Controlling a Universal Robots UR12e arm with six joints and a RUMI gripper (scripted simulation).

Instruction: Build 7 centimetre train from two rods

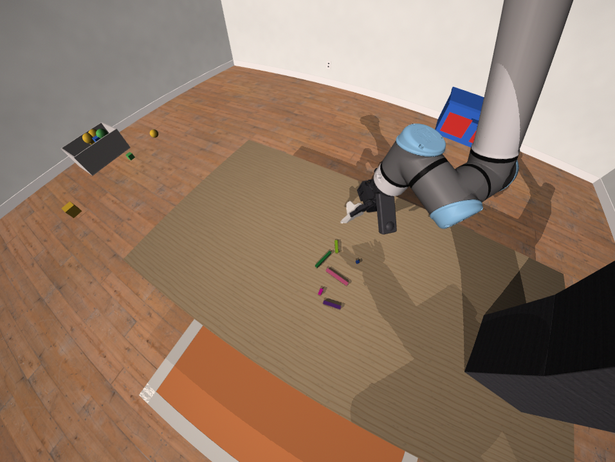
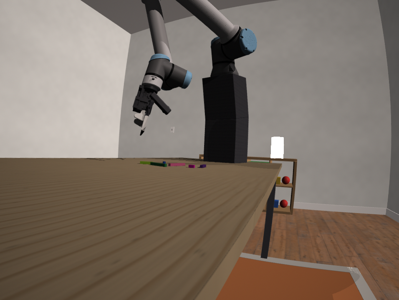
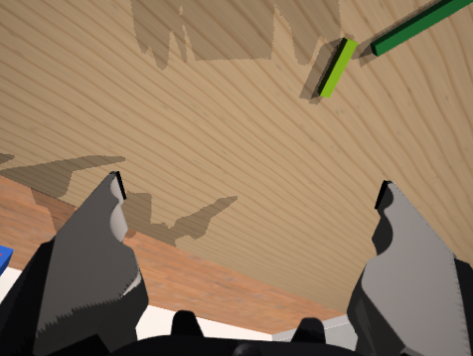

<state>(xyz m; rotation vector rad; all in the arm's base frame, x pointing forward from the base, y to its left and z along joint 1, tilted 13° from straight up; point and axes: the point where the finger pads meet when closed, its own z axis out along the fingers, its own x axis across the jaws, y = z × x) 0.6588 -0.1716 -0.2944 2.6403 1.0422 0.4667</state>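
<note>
My gripper [image 1: 346, 219] [image 2: 138, 125] [image 3: 248, 177] is open and empty, high above the table, behind the rods in the top view. The lime rod [image 1: 336, 246] [image 2: 145, 162] [image 3: 339, 68] lies nearest it, close to one end of the green rod [image 1: 323, 258] [image 2: 158, 164] [image 3: 422, 26]. The tiny blue rod [image 1: 357, 260] [image 2: 164, 162] lies alone to the right. The pink rod [image 1: 337, 276] [image 2: 177, 164] lies slanted in the middle. The magenta rod [image 1: 321, 291] [image 2: 191, 166] lies between pink and the purple rod [image 1: 332, 304] [image 2: 203, 166]. All lie flat and apart, at differing angles.
The table top [image 1: 223, 223] [image 2: 129, 209] bears the rods. The black arm pedestal [image 1: 516, 338] [image 2: 222, 135] stands at the right in the top view. A blue and red box [image 1: 459, 101], a grey bin [image 1: 101, 156] and an orange mat [image 1: 248, 397] are beyond the table's edges.
</note>
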